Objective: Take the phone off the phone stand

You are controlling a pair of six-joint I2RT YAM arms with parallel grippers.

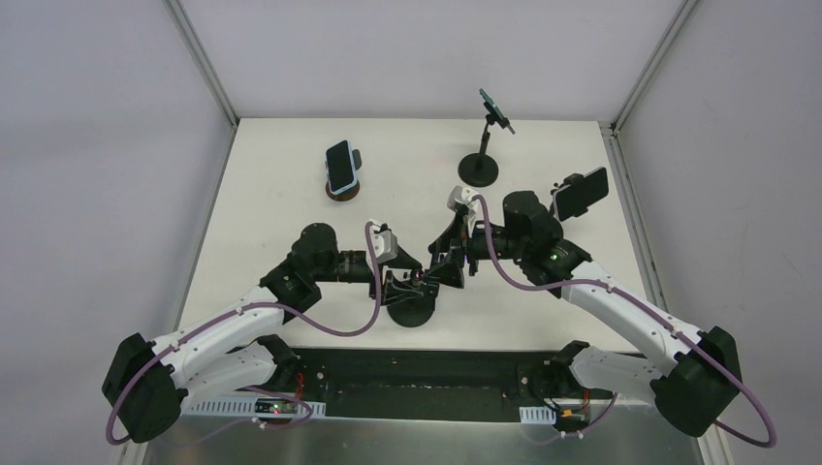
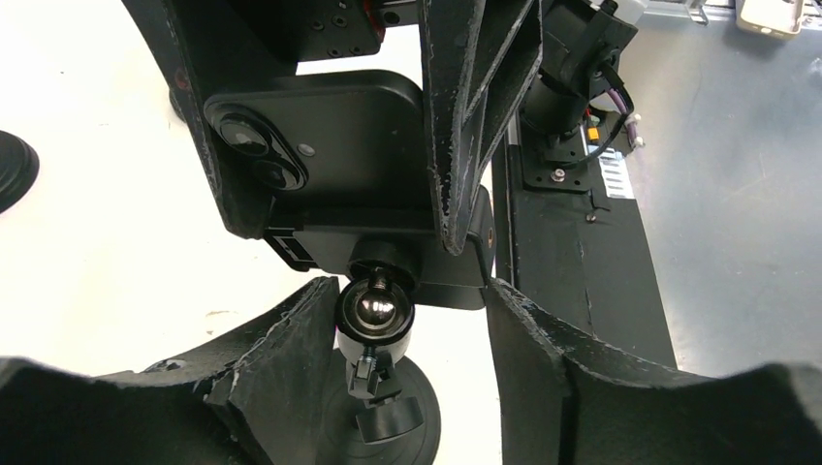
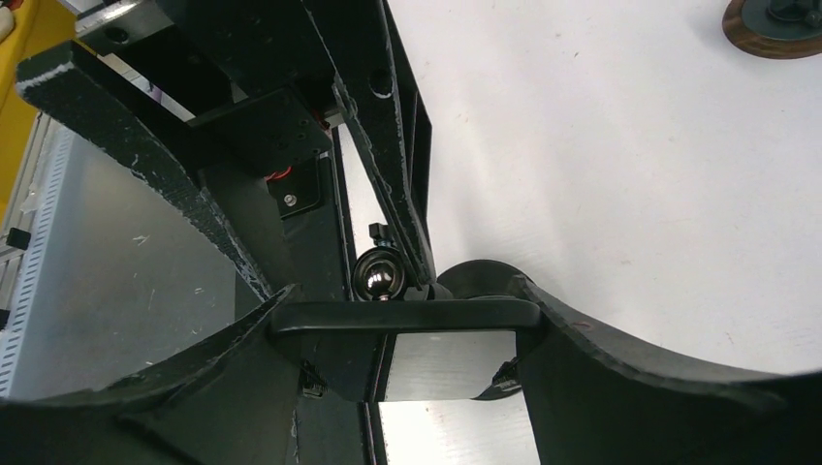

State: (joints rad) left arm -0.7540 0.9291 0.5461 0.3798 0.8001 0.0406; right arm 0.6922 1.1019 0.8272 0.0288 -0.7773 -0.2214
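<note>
A black phone (image 2: 330,145) with two camera lenses sits in the clamp of a black phone stand (image 1: 412,310) near the table's front middle. My right gripper (image 1: 454,263) is shut on the phone. In the right wrist view its fingers press both ends of the phone's edge (image 3: 407,315). My left gripper (image 1: 402,283) is open around the stand's ball joint (image 2: 375,308), just under the clamp. Its left finger (image 2: 291,339) touches the joint and the right one stands apart. The stand's round base (image 2: 412,421) rests on the table.
Three other phones on stands are here: one on a brown round base (image 1: 341,167) at back left, one on a tall black stand (image 1: 494,108) at the back, and one (image 1: 580,192) at the right. The black base plate (image 1: 426,373) runs along the near edge.
</note>
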